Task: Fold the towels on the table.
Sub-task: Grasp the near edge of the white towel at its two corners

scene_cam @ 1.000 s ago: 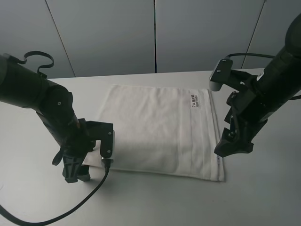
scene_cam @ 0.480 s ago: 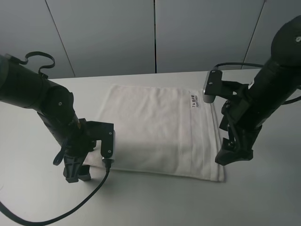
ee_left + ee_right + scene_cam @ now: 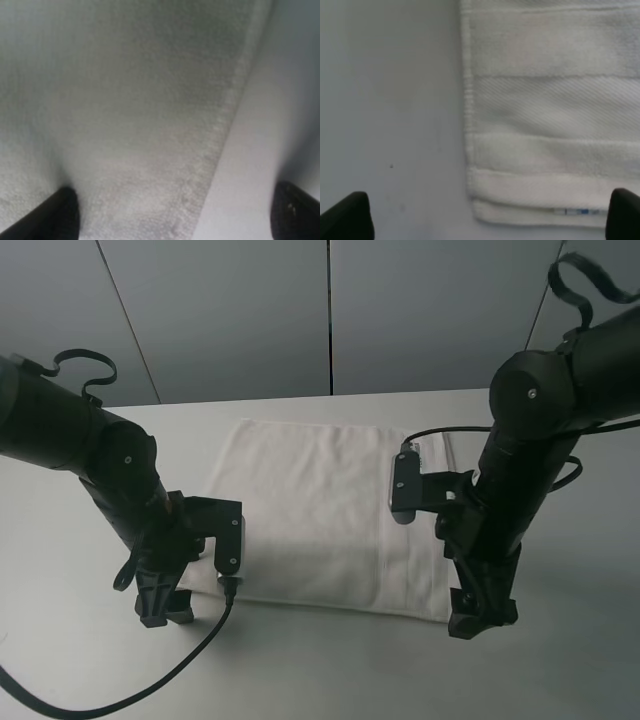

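Note:
A white terry towel (image 3: 310, 510) lies flat on the white table (image 3: 320, 670). My left gripper (image 3: 160, 608) points down at the towel's near left corner. In the left wrist view it (image 3: 175, 220) is open, its fingertips (image 3: 55, 215) straddling the towel's (image 3: 125, 100) edge above bare table (image 3: 260, 125). My right gripper (image 3: 482, 615) hangs over the near right corner. The right wrist view shows it (image 3: 485, 220) open too, with the banded corner of the towel (image 3: 550, 125) between its dark fingertips (image 3: 347, 217). Neither gripper holds anything.
Grey wall panels (image 3: 330, 310) rise behind the table's far edge. A black cable (image 3: 150, 690) trails from the left arm across the near table. The right arm's wrist camera (image 3: 404, 488) hangs over the towel's right part.
My right arm has swung toward the near edge and a little left, bringing its gripper down over the towel's near right corner and hiding the label. The left arm has stayed still.

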